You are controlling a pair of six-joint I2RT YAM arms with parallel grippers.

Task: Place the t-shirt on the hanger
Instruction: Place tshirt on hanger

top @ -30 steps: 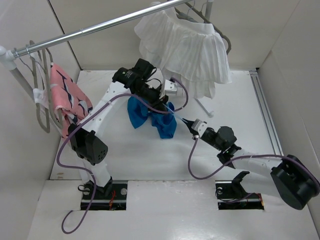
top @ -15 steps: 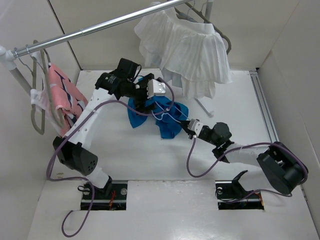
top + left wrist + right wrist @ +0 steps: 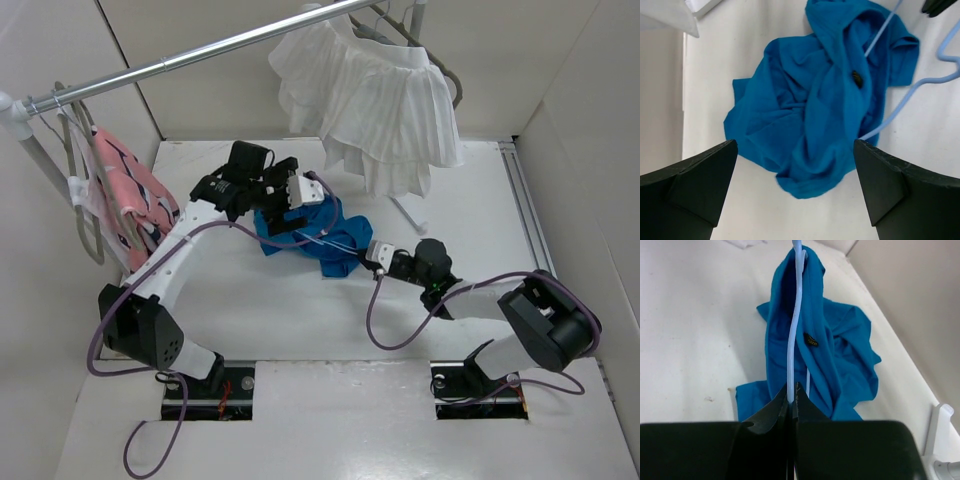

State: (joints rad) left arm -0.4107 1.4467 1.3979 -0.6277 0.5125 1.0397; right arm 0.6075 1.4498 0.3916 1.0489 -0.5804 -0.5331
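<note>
The blue t-shirt (image 3: 312, 236) lies crumpled on the white table, partly draped over the thin pale-blue hanger (image 3: 340, 232). My right gripper (image 3: 371, 252) is low by the shirt's right edge, shut on one slim wire of the hanger (image 3: 798, 315), which runs up through the cloth (image 3: 840, 350). My left gripper (image 3: 292, 198) hovers over the shirt's far side, open wide with nothing between its fingers. From the left wrist, the shirt (image 3: 810, 100) is heaped below the open jaws (image 3: 795, 150), and the hanger's wire (image 3: 900, 100) sticks out at the right.
A metal rail (image 3: 200, 52) crosses the back. A white pleated garment (image 3: 380, 100) hangs from it on the right and a pink striped garment (image 3: 125, 190) on the left. The rack's foot (image 3: 410, 215) stands to the right of the shirt. White walls enclose the table.
My left gripper opened and let go of the t-shirt, which dropped into a heap on the table. The right gripper, holding the hanger, came down and leftwards.
</note>
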